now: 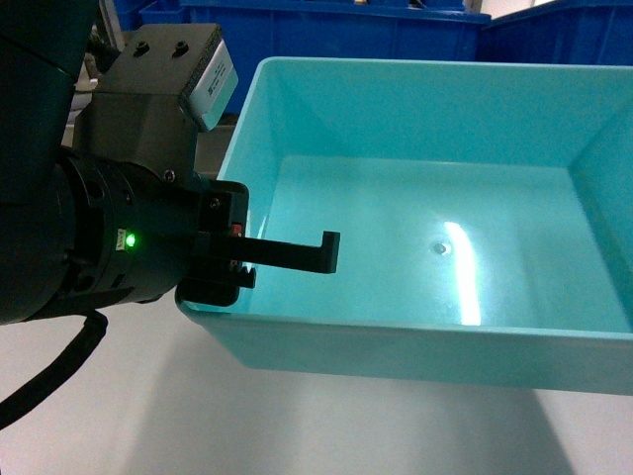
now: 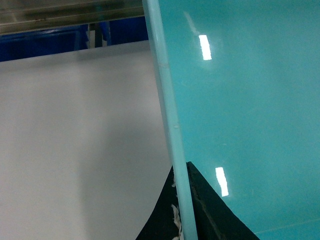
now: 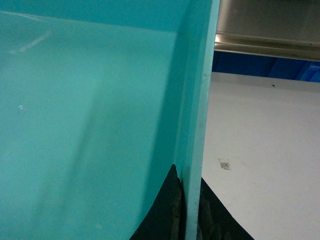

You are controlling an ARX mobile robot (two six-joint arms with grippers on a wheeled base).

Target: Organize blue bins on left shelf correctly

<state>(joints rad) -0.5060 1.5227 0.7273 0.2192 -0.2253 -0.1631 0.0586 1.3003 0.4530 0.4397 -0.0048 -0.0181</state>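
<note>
Both pincers clamp the pale blue bin by its side rims.

The left pincer (image 1: 259,269) grips the bin's (image 1: 415,109) left rim, one finger (image 1: 297,252) inside, the other outside. In the right wrist view, the right pincer (image 3: 186,210) is closed on the opposite wall. Dark blue crates (image 1: 326,30) stand behind, under a steel shelf rail (image 3: 267,45).

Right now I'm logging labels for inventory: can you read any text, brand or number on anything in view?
None readable.
Turquoise bin: no lettering shows.
Dark blue crates: nothing legible.
Small square mark on the floor: too small to read.
</note>
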